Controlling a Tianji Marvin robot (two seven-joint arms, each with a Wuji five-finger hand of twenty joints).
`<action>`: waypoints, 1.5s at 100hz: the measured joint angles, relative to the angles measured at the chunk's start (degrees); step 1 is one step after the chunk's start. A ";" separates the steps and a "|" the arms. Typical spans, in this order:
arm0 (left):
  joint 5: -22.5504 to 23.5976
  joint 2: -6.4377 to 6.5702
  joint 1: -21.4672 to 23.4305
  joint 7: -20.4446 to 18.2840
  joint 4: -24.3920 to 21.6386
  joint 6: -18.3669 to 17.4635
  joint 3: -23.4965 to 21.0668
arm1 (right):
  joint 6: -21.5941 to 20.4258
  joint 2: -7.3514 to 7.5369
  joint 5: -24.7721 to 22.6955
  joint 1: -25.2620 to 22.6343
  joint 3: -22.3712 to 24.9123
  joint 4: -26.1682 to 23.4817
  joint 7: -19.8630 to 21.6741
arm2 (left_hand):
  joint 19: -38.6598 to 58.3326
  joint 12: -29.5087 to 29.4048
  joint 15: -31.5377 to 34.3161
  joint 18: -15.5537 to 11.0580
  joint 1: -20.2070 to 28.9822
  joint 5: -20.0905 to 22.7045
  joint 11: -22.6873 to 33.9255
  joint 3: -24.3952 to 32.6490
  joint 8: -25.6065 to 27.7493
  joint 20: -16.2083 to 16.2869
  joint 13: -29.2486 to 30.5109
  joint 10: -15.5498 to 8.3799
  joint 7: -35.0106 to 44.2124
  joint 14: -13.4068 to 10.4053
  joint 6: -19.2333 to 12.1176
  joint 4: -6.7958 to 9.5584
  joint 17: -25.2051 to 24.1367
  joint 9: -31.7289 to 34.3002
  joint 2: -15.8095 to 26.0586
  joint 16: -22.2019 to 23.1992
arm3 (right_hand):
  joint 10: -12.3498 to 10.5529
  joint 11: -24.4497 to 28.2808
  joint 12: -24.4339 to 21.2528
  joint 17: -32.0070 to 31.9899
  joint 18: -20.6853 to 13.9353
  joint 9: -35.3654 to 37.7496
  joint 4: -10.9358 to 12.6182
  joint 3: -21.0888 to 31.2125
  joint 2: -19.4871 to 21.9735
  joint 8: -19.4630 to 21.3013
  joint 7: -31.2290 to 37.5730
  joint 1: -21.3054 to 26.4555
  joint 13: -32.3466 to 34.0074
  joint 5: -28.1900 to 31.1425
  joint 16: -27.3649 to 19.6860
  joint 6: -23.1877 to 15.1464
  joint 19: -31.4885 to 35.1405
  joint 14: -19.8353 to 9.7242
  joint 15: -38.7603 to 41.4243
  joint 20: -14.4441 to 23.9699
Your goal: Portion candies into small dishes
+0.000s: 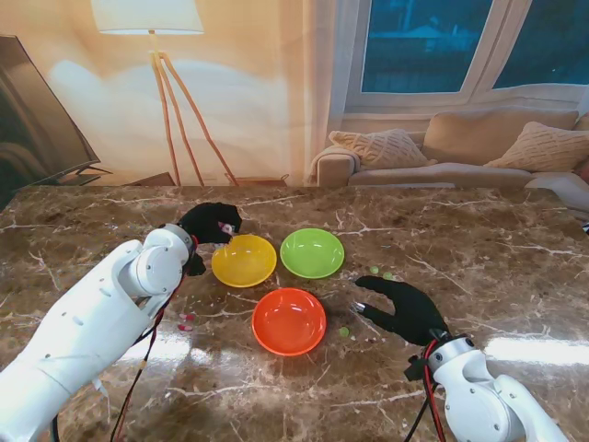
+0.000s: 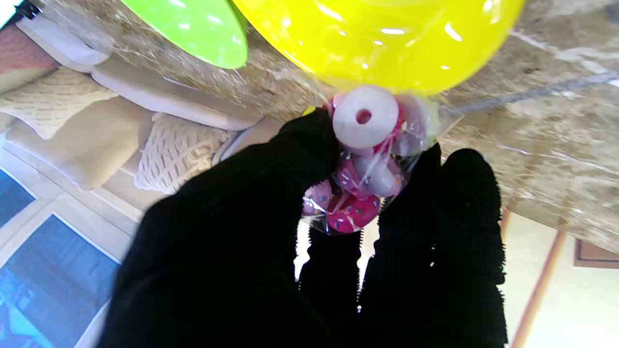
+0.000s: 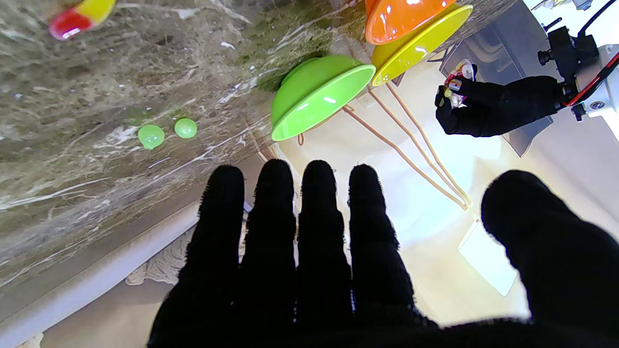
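Left hand (image 2: 309, 232), in black knit glove, pinches a crinkled clear packet of pink and white ring candies (image 2: 365, 159) just beside the glossy yellow dish (image 2: 387, 43). Right hand (image 3: 309, 261) holds nothing, fingers flat and extended; two round green candies (image 3: 167, 133) lie on the marble beyond its fingertips.

The table (image 1: 515, 239) is made of shiny brown marble. The yellow dish (image 1: 244, 261), green dish (image 1: 312, 252) and orange dish (image 1: 289, 320) are smooth, glossy plastic. Both hands are covered in soft black knitted cloth. The candies (image 2: 365, 159) are wrapped in clear, crinkly film.
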 measured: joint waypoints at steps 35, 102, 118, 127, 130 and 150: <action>-2.47 -1.08 -2.72 -1.69 1.61 -0.68 3.37 | -0.21 -0.08 0.21 -0.15 0.84 0.46 -0.24 | -4.34 -18.94 2.41 0.21 -5.22 -4.17 4.30 -10.53 -13.82 -0.55 -9.76 3.06 -8.55 0.23 2.96 1.64 -6.69 -10.60 5.08 -14.52 | 0.01 0.00 0.00 0.00 0.00 0.00 0.00 0.03 0.00 0.00 0.00 0.29 0.00 0.00 0.00 0.00 0.00 0.00 0.00 0.00; 12.31 2.50 11.69 -11.54 -14.65 -6.28 -16.09 | -0.02 -0.14 0.31 -0.01 0.71 0.52 -0.52 | -5.90 -26.99 -0.90 1.24 -12.06 -4.27 4.05 -12.92 -15.26 1.50 -14.84 2.63 -16.51 -0.76 3.47 2.08 -19.16 -14.18 9.09 -20.24 | 0.03 0.00 0.01 0.00 0.00 0.00 0.00 0.05 -0.02 0.00 0.00 0.69 0.00 0.00 0.00 0.00 0.00 0.00 0.00 0.00; 14.76 4.02 18.33 -13.53 -19.74 -9.25 -23.48 | 0.06 -0.14 0.16 0.16 0.64 0.36 -0.62 | -7.16 -27.71 -2.41 1.26 -12.06 -4.27 3.46 -12.93 -15.26 1.51 -14.88 2.49 -16.58 -1.14 2.91 2.08 -20.37 -14.18 9.09 -21.48 | 0.04 0.00 0.01 0.00 0.00 0.00 0.00 0.05 -0.02 0.00 0.00 0.69 0.00 0.00 0.00 0.00 0.00 0.00 0.00 0.00; 16.13 4.46 22.04 -13.40 -21.33 -10.36 -26.76 | 0.40 -0.14 0.12 0.20 0.38 0.36 -0.72 | -8.39 -27.80 -3.81 1.26 -12.06 -4.26 2.88 -12.93 -15.30 1.50 -14.97 2.12 -17.23 -1.31 2.88 2.08 -21.36 -14.18 9.09 -22.88 | 0.04 0.00 0.01 -0.01 0.00 0.00 0.00 0.05 -0.02 0.03 0.16 0.69 0.00 0.70 0.00 0.00 0.00 0.00 0.00 0.00; 16.61 4.59 23.23 -13.39 -21.66 -10.87 -27.68 | 0.57 -0.13 0.13 0.21 0.24 0.37 -0.73 | -8.84 -28.10 -4.42 1.28 -12.06 -4.27 2.82 -12.93 -15.33 1.51 -14.97 2.04 -17.44 -1.44 2.88 2.08 -21.60 -14.18 9.09 -22.98 | 0.06 0.00 0.01 -0.01 0.00 0.00 0.00 0.05 -0.02 0.03 0.16 0.69 0.00 0.71 0.00 0.00 0.00 0.00 0.00 0.00; 16.99 5.41 28.71 -13.90 -22.13 -12.61 -31.12 | 0.91 -0.12 0.00 0.07 -0.48 0.45 -0.95 | -10.33 -30.46 -6.77 1.55 -12.06 -4.27 0.76 -11.57 -19.39 1.50 -16.29 1.99 -22.86 -1.74 2.87 2.08 -22.88 -14.18 9.09 -25.57 | 0.06 0.00 0.01 -0.01 0.00 0.00 0.00 0.05 -0.02 0.03 0.16 0.69 0.00 0.72 0.00 0.00 0.00 0.00 0.00 0.00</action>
